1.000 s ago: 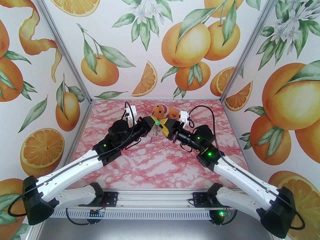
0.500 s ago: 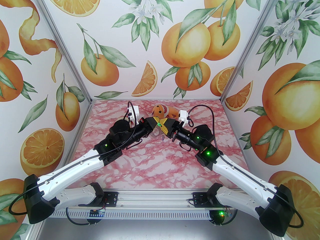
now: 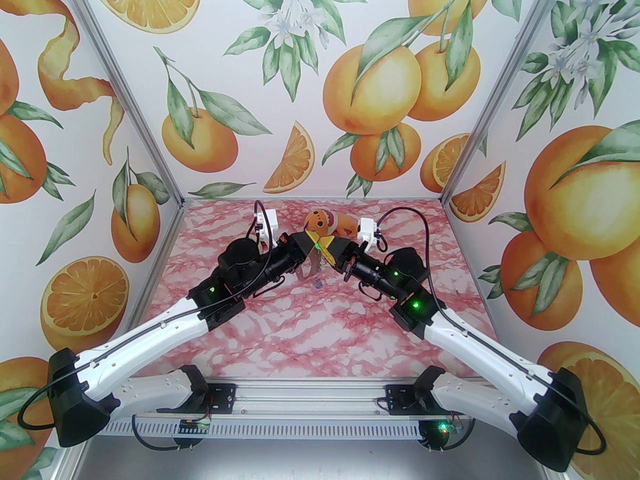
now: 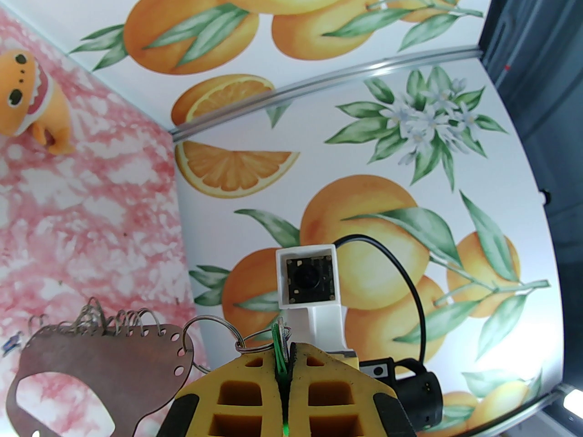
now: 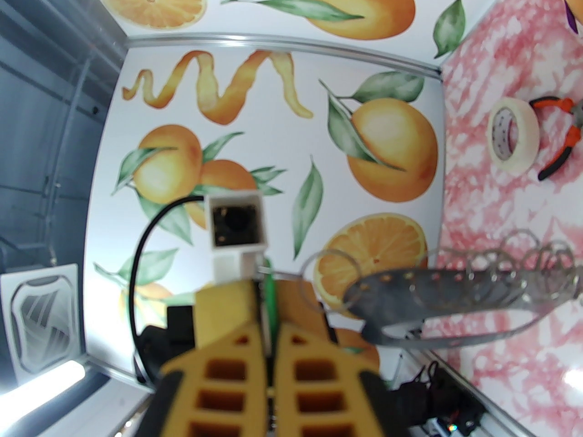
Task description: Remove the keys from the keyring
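Observation:
My two grippers meet tip to tip above the back middle of the table. The left gripper (image 3: 312, 241) (image 4: 284, 354) is shut on the bright green key (image 4: 278, 342). The right gripper (image 3: 326, 247) (image 5: 269, 330) is shut on the same green key (image 5: 269, 292) from the other side. The dark metal keyring (image 3: 309, 266) (image 4: 95, 371) (image 5: 455, 292) hangs beside the fingers by a split ring (image 4: 213, 330), its row of small rings along one edge. A small blue key (image 3: 318, 284) shows just under it; whether it touches the table I cannot tell.
An orange plush toy (image 3: 327, 222) (image 4: 23, 94) lies at the back of the pink marbled table (image 3: 320, 328), just behind the grippers. A roll of beige tape (image 5: 512, 134) and red-handled pliers (image 5: 562, 144) lie on the table farther off.
The right gripper has shut on the green key. Both grippers have stayed at about the same spot, and the keyring has swung round under them.

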Controlling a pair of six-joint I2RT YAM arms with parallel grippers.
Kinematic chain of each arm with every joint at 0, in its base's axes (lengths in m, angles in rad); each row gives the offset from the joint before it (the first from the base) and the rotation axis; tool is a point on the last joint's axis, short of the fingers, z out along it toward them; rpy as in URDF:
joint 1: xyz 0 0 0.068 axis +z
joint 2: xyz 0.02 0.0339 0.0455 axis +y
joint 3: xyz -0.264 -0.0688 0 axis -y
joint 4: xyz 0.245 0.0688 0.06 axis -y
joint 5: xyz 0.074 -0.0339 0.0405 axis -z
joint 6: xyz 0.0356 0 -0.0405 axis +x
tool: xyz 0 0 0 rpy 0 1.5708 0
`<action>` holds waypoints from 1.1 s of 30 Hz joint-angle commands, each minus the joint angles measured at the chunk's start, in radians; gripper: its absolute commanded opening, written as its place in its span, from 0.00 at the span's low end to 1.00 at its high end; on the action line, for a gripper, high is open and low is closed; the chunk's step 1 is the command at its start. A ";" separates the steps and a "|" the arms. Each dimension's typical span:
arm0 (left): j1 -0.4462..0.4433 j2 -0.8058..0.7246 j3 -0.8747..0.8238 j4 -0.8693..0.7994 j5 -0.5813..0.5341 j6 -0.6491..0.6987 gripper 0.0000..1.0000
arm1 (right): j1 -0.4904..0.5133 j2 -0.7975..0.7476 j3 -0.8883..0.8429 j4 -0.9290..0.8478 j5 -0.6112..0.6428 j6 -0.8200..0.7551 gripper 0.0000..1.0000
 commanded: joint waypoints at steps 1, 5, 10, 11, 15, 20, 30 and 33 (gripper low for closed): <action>-0.005 -0.025 0.033 -0.018 -0.012 0.066 0.02 | -0.035 -0.029 0.058 -0.053 0.008 -0.071 0.00; -0.001 -0.063 0.025 -0.060 -0.037 0.113 0.21 | -0.063 -0.051 0.098 -0.168 0.000 -0.149 0.00; 0.024 -0.114 -0.014 -0.070 -0.038 0.192 0.41 | -0.076 -0.027 0.230 -0.438 -0.059 -0.349 0.00; 0.038 -0.121 -0.025 -0.065 -0.023 0.217 0.43 | -0.076 -0.012 0.276 -0.534 -0.079 -0.410 0.00; 0.099 -0.149 -0.048 -0.086 0.031 0.350 0.49 | -0.075 0.025 0.433 -0.865 -0.077 -0.625 0.00; 0.133 -0.204 -0.115 -0.094 -0.007 0.609 0.51 | -0.072 0.099 0.665 -1.287 -0.018 -0.882 0.00; 0.142 -0.228 -0.321 0.183 0.203 1.047 0.52 | -0.041 0.275 1.022 -1.813 0.220 -1.173 0.00; 0.142 -0.207 -0.409 0.344 0.308 1.128 0.53 | -0.024 0.320 1.085 -1.897 0.260 -1.202 0.00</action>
